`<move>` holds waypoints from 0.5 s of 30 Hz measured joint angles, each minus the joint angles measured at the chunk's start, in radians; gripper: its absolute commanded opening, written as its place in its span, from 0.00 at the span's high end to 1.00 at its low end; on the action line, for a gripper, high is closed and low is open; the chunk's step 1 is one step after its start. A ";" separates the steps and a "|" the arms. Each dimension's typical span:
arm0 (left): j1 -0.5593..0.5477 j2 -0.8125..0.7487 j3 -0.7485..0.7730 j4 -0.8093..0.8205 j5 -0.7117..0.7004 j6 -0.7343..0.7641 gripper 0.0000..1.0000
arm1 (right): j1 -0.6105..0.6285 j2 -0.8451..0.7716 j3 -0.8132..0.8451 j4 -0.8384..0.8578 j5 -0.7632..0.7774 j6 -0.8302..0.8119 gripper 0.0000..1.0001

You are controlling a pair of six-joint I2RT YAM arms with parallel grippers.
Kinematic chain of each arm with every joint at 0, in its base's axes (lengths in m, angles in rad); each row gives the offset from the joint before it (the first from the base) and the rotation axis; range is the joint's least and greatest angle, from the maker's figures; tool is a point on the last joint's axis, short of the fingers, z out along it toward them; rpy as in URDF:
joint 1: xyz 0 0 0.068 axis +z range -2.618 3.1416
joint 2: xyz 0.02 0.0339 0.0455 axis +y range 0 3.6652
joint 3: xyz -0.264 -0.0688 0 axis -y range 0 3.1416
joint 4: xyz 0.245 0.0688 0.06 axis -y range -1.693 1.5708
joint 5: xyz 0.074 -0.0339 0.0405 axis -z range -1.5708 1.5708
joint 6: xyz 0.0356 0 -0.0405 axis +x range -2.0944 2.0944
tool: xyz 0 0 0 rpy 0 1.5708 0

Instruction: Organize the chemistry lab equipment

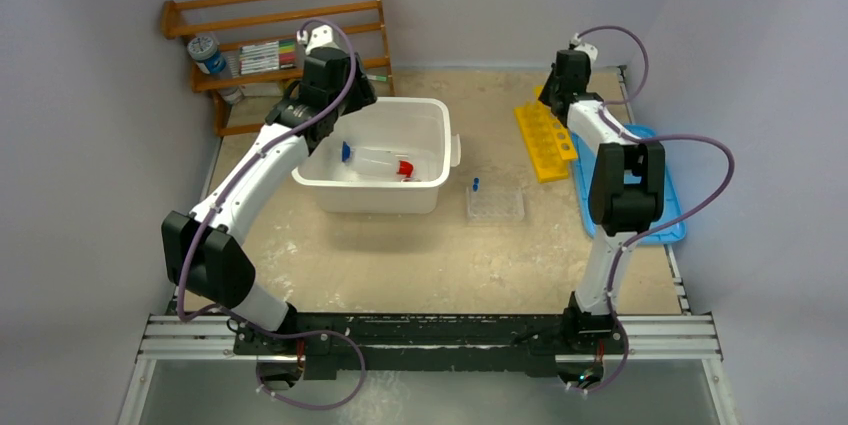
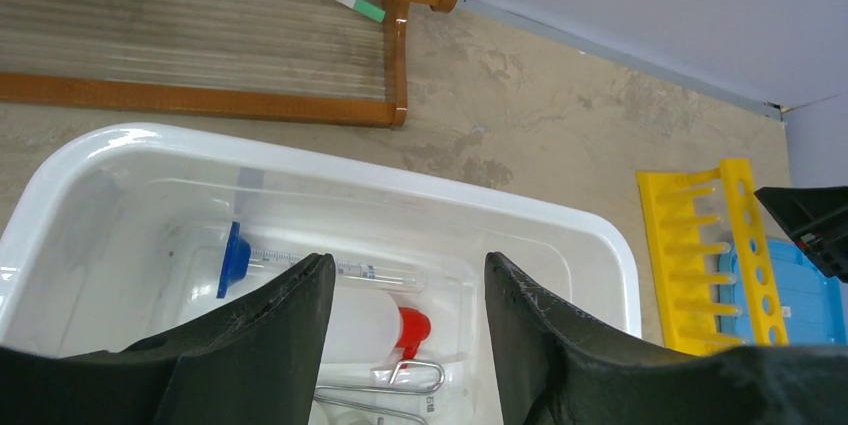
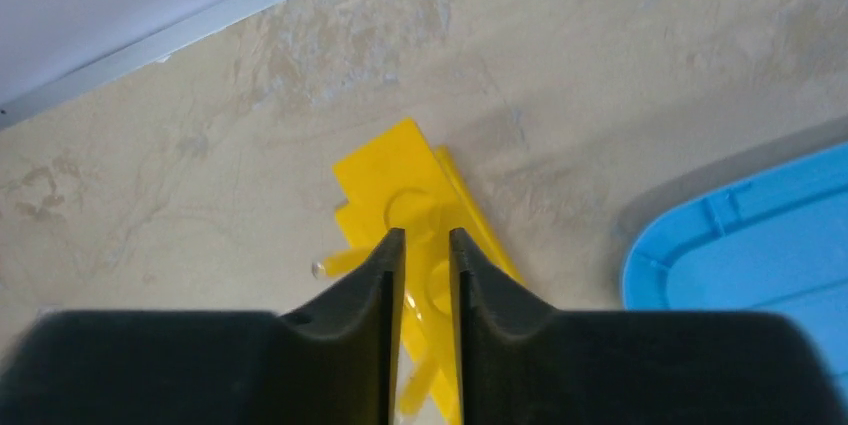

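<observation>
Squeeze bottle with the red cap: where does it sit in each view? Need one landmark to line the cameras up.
Top external: the squeeze bottle lies on its side in the white tub, left of centre.
Left wrist: bottom centre, in the same tub, red cap pointing right.
Right wrist: not in it.
Shared landmark: the yellow rack, at the right edge in the left wrist view and at centre in the right wrist view.

A mock lab bench: a yellow plastic test-tube rack (image 3: pixel 400 180) under the right gripper (image 3: pixel 427 237), a blue plastic tray (image 3: pixel 740 245) beside it.
</observation>
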 measured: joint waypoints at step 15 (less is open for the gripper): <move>0.005 -0.002 -0.047 0.009 0.005 0.001 0.44 | -0.058 -0.067 -0.100 0.106 0.025 0.061 1.00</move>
